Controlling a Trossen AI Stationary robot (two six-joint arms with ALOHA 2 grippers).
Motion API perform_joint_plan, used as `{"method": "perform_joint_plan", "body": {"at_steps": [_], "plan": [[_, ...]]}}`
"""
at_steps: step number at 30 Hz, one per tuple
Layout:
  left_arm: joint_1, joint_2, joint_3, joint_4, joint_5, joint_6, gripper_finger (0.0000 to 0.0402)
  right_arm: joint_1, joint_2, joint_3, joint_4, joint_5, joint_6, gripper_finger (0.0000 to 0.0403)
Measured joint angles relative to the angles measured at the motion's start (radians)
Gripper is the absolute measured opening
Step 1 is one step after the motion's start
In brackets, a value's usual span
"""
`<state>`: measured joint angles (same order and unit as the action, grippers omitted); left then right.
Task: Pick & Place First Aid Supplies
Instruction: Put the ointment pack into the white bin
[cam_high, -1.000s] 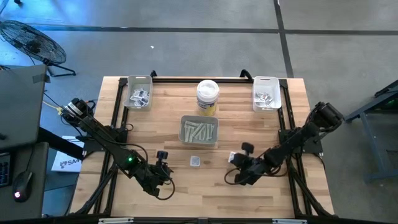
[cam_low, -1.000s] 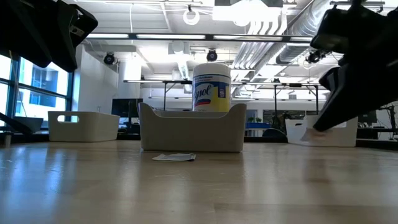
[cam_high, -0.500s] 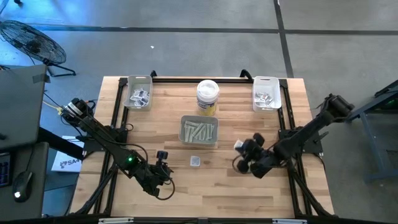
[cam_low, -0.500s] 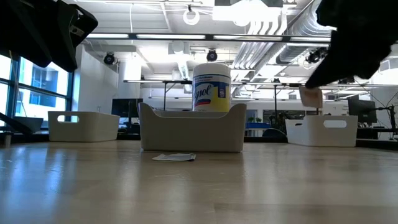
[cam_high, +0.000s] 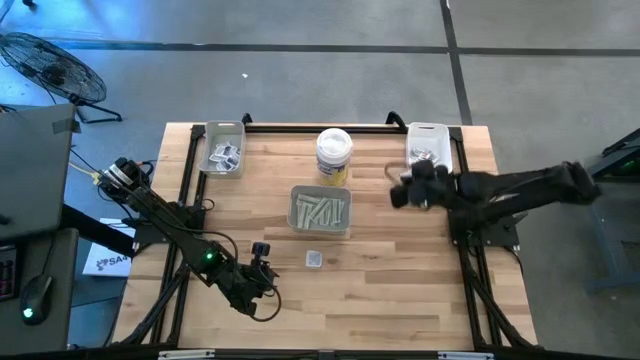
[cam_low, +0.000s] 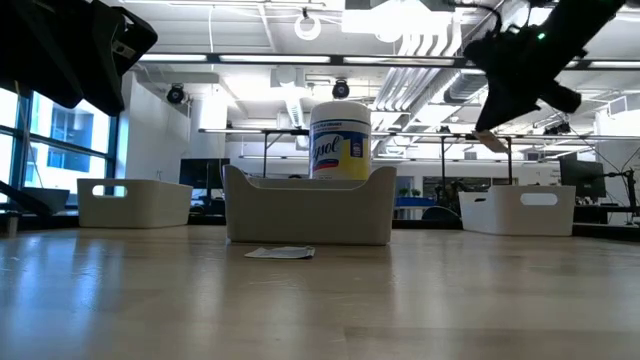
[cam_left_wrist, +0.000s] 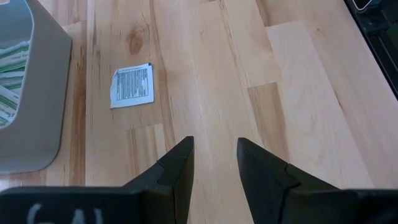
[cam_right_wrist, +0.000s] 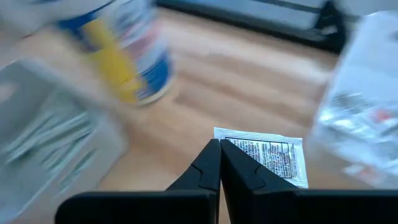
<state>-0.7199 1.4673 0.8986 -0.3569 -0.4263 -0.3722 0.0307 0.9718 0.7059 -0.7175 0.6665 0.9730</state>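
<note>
Square packet (cam_right_wrist: 267, 155) is pinched in the closed right pincer (cam_high: 398, 196), up in the air just beside the white tray (cam_high: 428, 130) at the table's (cam_high: 380, 290) far right corner. Another packet (cam_high: 314, 259) lies flat near the grey tray (cam_high: 320, 232). Left pincer (cam_left_wrist: 214, 163) hovers partly open, holding nothing.

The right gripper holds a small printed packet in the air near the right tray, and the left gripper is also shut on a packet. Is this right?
Not quite. The left gripper holds nothing: the left wrist view shows its fingers apart over bare wood, the loose packet lying beyond them. The right gripper does pinch a printed packet near the right tray.
</note>
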Motion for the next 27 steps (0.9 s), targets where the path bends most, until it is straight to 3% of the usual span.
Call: {"method": "perform_joint_plan", "body": {"at_steps": [16,22,27], "plan": [[0.000,0.000,0.000,0.000,0.000,0.000,0.0120,-0.778,-0.039,0.000,0.100,-0.348,-0.367,0.0000],[0.000,0.000,0.000,0.000,0.000,0.000,0.0120,-0.955,0.051,0.000,0.114,-0.378,-0.405,0.0000],[0.000,0.000,0.000,-0.002,0.000,0.000,0.0120,-0.913,0.084,-0.001,0.135,-0.311,-0.348,0.0000]]}}
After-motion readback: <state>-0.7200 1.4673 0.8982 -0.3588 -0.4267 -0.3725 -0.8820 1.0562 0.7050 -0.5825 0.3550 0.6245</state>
